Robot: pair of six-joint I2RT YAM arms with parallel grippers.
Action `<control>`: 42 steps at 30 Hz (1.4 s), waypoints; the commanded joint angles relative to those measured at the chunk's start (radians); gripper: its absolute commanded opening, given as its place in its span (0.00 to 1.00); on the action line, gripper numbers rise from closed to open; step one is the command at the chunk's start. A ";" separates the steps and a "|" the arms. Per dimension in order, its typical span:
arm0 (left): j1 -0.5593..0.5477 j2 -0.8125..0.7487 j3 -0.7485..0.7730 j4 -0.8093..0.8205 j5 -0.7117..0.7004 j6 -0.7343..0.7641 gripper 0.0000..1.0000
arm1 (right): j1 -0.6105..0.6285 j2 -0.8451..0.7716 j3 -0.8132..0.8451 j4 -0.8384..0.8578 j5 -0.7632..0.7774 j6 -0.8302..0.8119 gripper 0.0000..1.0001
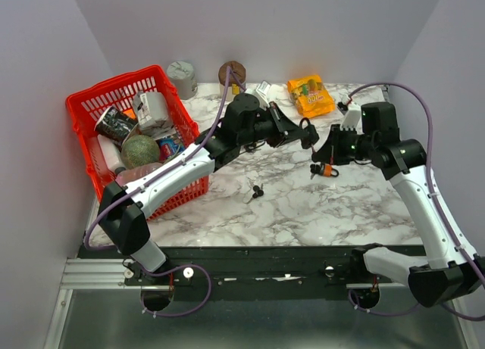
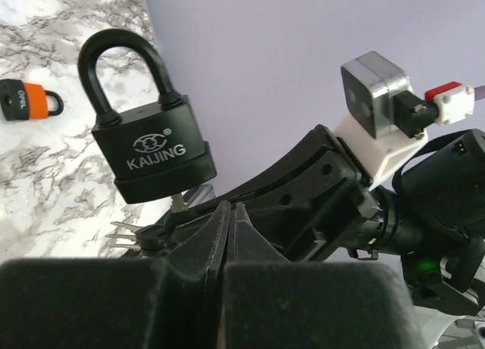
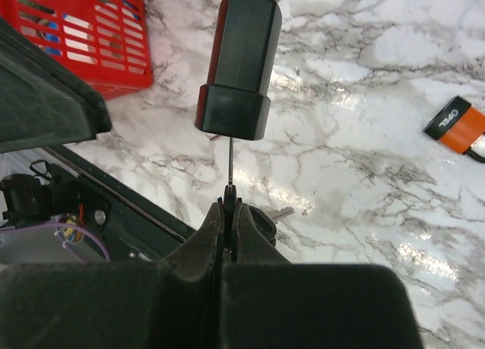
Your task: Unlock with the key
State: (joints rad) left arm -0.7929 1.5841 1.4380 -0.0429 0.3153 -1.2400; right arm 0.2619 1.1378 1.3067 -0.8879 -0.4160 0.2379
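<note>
The key (image 3: 229, 161) sits in the bottom of the black padlock (image 2: 155, 156). Its thin blade runs straight down into the right jaws, which are pressed together and pinch it. The padlock is held in the air above the middle-right of the counter (image 1: 364, 205), with both legs of its shackle seated in the body. The left jaws are also pressed together, their tips just beside the padlock's lower edge; whether they grip anything cannot be told. An orange padlock (image 1: 327, 169) lies on the counter nearby, and a loose bunch of keys (image 1: 256, 191) lies further toward the red basket (image 1: 91, 99) at the left
</note>
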 commanded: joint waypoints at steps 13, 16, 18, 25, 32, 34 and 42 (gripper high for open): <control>0.014 0.056 0.114 -0.235 -0.055 -0.002 0.79 | 0.002 -0.073 -0.073 0.170 -0.086 -0.012 0.01; 0.014 0.076 0.122 -0.229 -0.048 -0.019 0.82 | 0.002 -0.076 -0.076 0.175 -0.095 -0.022 0.01; 0.014 0.088 0.127 -0.221 -0.044 -0.027 0.85 | 0.002 -0.079 -0.080 0.182 -0.104 -0.020 0.01; 0.014 0.105 0.136 -0.226 -0.055 -0.026 0.88 | 0.002 -0.087 -0.078 0.188 -0.118 -0.018 0.01; 0.014 0.143 0.163 -0.201 -0.065 -0.032 0.87 | 0.002 -0.082 -0.076 0.188 -0.145 -0.028 0.01; 0.014 0.155 0.173 -0.198 -0.071 -0.027 0.86 | 0.000 -0.082 -0.080 0.187 -0.150 -0.029 0.01; 0.012 0.189 0.203 -0.210 -0.064 -0.024 0.69 | 0.002 -0.079 -0.070 0.178 -0.155 -0.032 0.01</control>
State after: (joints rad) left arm -0.7807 1.7596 1.6115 -0.2577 0.2646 -1.2640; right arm 0.2619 1.0843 1.2243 -0.8005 -0.5228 0.2260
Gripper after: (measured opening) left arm 0.719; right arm 0.027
